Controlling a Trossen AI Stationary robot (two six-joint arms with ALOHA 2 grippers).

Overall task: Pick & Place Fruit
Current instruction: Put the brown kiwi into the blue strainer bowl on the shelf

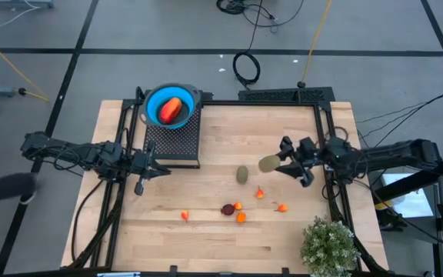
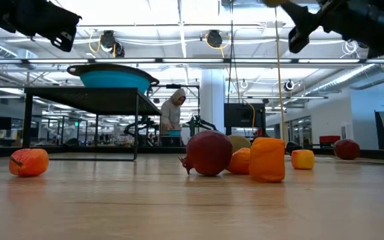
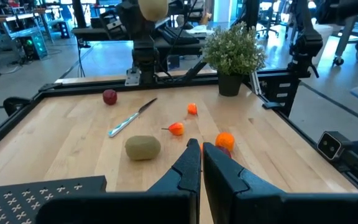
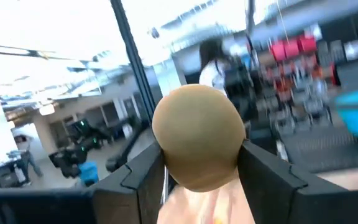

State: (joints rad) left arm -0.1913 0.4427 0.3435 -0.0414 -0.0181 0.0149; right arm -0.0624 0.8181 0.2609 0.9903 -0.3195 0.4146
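My right gripper (image 1: 271, 163) is above the table's right half, shut on a tan oval fruit (image 4: 197, 135). A brownish-green oval fruit (image 1: 242, 175) lies on the wood just beside and below it. A dark red fruit (image 1: 227, 208) and several tiny orange ones (image 1: 241, 218) lie nearer the front edge. A second dark red fruit (image 3: 109, 97) lies toward the right edge, under my right arm. A longer red-orange fruit (image 1: 172, 110) lies in the blue bowl (image 1: 154, 98) on a black stand. My left gripper (image 3: 201, 152) waits shut and empty at the table's left edge. My right gripper pinches the tan oval fruit between its two fingers (image 4: 263, 177), one on each of the fruit's opposite sides (image 4: 234, 149). The fingers come from the table's right and point toward its left, tipped a little upward. The fruit is lifted clear of the table.
The black perforated stand (image 1: 171, 142) under the bowl takes up the far left. A thin silvery utensil (image 3: 132, 117) lies on the wood toward the right. A bushy potted plant (image 1: 329, 245) stands at the near right corner. A person (image 2: 172, 110) stands in the room behind the table.
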